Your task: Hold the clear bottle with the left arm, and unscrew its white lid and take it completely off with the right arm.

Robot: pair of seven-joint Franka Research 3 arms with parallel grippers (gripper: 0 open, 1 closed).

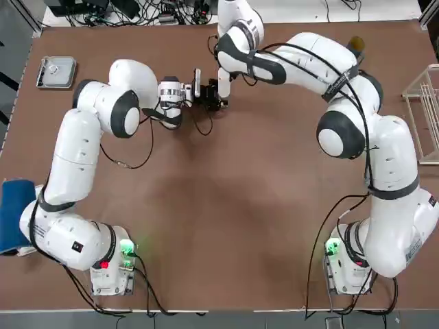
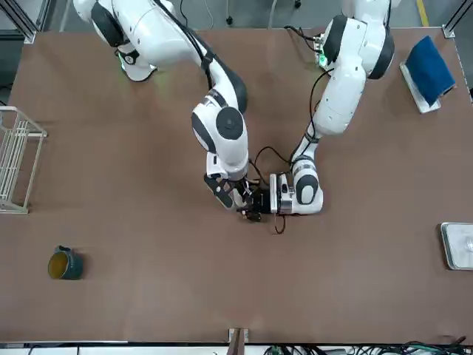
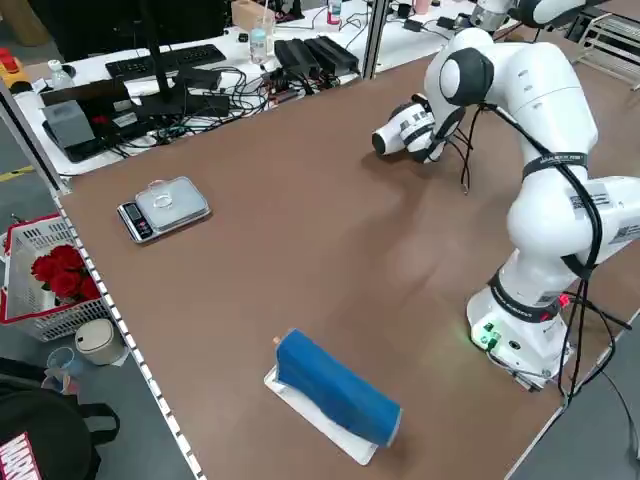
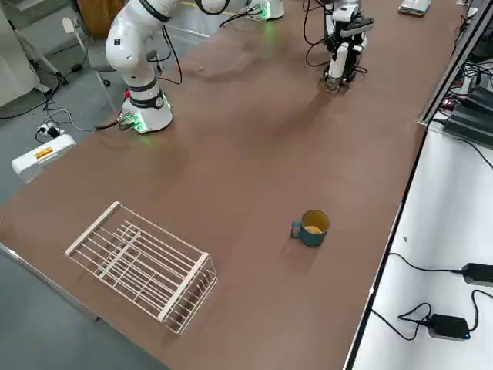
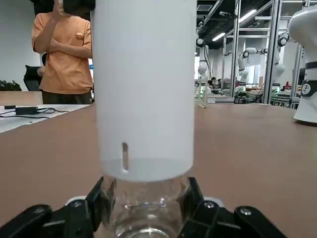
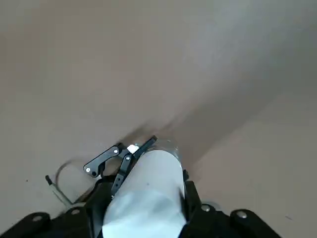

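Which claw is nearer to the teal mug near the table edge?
Right. The right claw is on the mug's side of the bottle; the left claw sits just beyond it, farther away.

White lid (image 5: 143, 89) atop clear bottle (image 5: 146, 210)

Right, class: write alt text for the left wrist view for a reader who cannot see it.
The left tool is shut on the clear bottle, whose tall white lid stands upright on top and fills the centre. Behind lies the brown table, with a person in an orange shirt beyond its far edge.
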